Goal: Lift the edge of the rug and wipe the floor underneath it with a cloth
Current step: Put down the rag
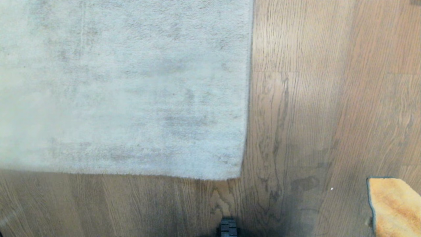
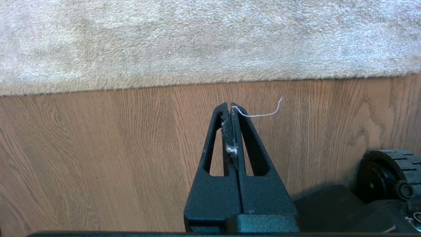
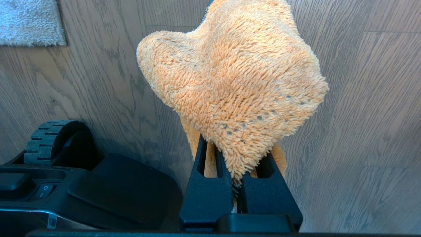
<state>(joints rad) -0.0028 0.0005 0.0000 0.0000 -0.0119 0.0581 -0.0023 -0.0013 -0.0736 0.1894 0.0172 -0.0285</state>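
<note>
rug edge (image 1: pixel 115 173) lies flat on the floor (image 1: pixel 312 115) in my head view, running across the near side to a corner just right of centre, then turning away up the frame. pale grey-beige pile, nothing lifted.

cloth (image 3: pixel 233 85), orange and fluffy, is gripped in my right pincer (image 3: pixel 236 154); its fingers are closed tight on a pinch of it and the rest bunches up above the tips. it hangs over bare plank, well to the right of the rug corner. in the head view only a corner of the cloth (image 1: pixel 394 207) shows, low on the right.

my left pincer (image 2: pixel 230 108) is closed with its fingers pressed together, holding nothing but a bit of lint and a loose white thread (image 2: pixel 263 113). it sits over bare floor (image 2: pixel 98 148) near the rug edge (image 2: pixel 210 82), not touching it.

a base wheel (image 2: pixel 391 168) shows beside it.
</note>
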